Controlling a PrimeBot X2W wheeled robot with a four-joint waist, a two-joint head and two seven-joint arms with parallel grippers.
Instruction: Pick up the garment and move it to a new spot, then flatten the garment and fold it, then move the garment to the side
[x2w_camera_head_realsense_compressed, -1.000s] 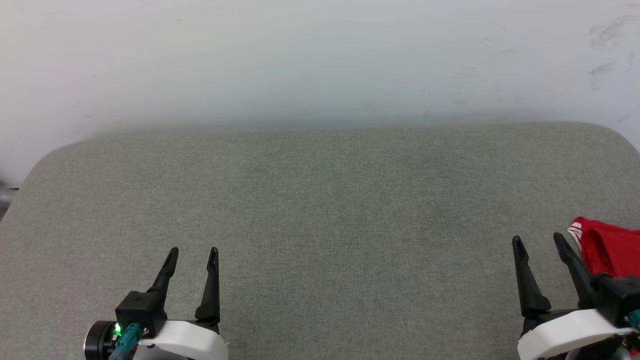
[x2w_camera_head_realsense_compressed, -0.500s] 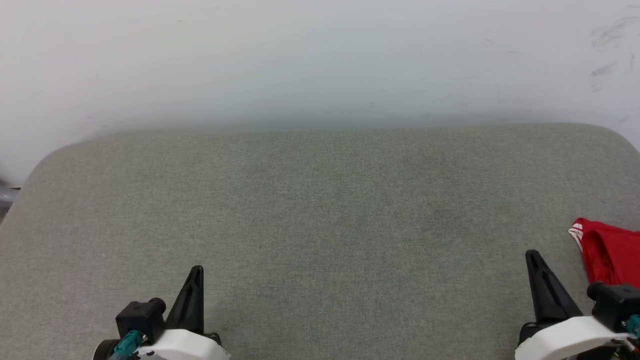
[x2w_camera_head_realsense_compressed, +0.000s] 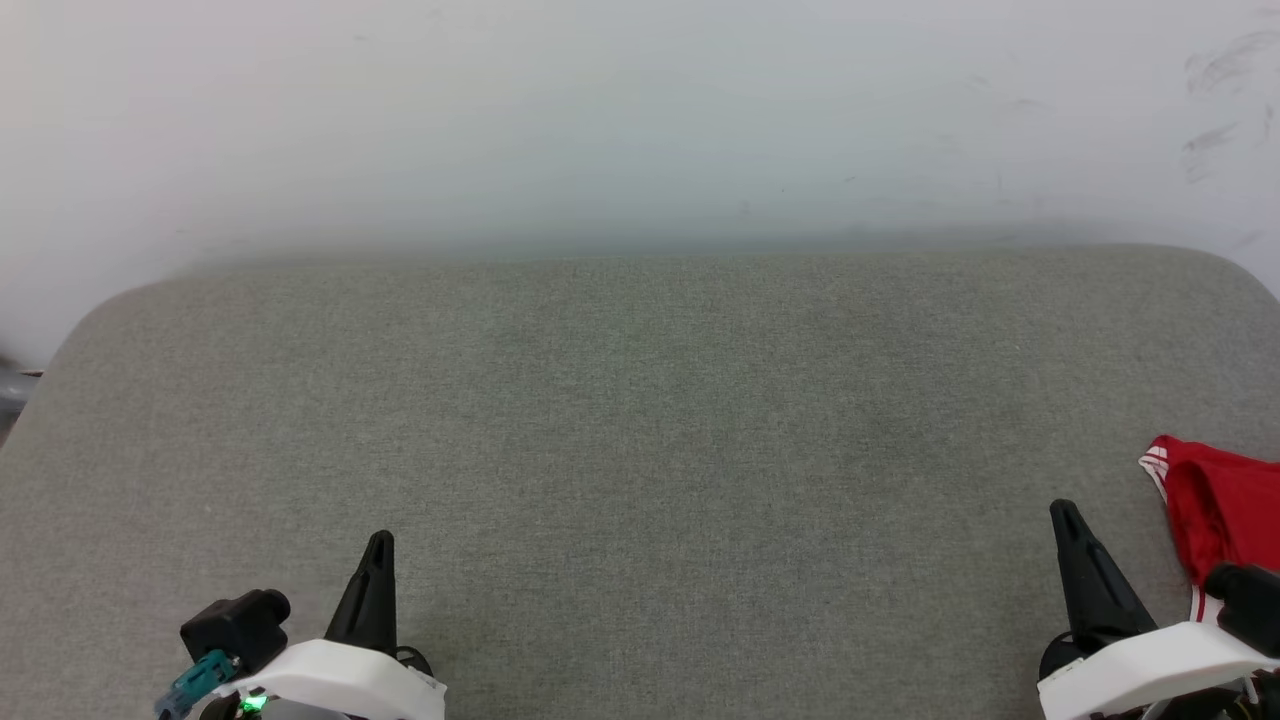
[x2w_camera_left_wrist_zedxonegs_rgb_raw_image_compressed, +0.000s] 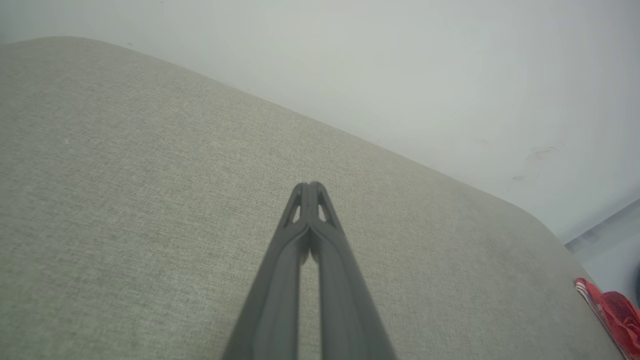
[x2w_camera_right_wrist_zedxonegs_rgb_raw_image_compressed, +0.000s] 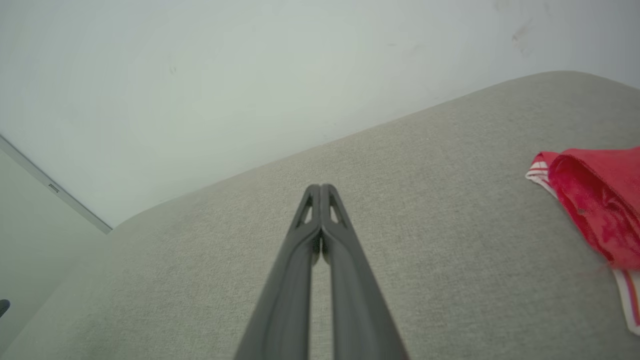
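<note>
Bright red over the garment (x2w_camera_head_realsense_compressed: 1225, 500), edged with thin red-and-white striped trim (x2w_camera_right_wrist_zedxonegs_rgb_raw_image_compressed: 539, 172), against the muted grey-green, finely woven cover of the desk (x2w_camera_head_realsense_compressed: 640, 420). Matt black on the left fingers (x2w_camera_head_realsense_compressed: 372, 590) and right fingers (x2w_camera_head_realsense_compressed: 1090, 580), charcoal grey in both wrist views, above glossy white wrist shells (x2w_camera_head_realsense_compressed: 340, 680), with a teal connector (x2w_camera_head_realsense_compressed: 195, 680) and a small green light (x2w_camera_head_realsense_compressed: 250, 703) by the left one. Pale grey-white on the wall (x2w_camera_head_realsense_compressed: 640, 120), marked by faint dark smudges (x2w_camera_head_realsense_compressed: 1215, 70) at the upper right.
</note>
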